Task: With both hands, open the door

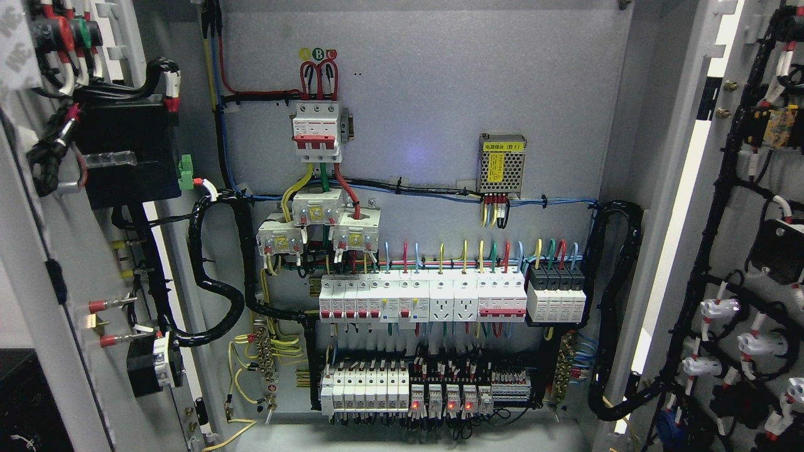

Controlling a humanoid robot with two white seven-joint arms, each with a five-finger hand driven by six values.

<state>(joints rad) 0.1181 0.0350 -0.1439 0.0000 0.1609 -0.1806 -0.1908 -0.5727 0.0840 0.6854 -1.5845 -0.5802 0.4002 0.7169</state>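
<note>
Doors both swung wide: left door (38,263) folded back at the left edge, right door (747,251) at the right, inner faces and wiring showing. Neither robot hand in view, so state of fingers cannot be told. Back panel (440,94) exposed between them: red main breaker (317,129) high, breaker rows (421,298) lower. Black cable looms (213,282) run slack to each leaf, likely so the doors can swing. Opening looks done.

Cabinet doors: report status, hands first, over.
Both hands out of view. Left door and right door swung wide open. Breaker panel exposed, nothing blocking.
</note>
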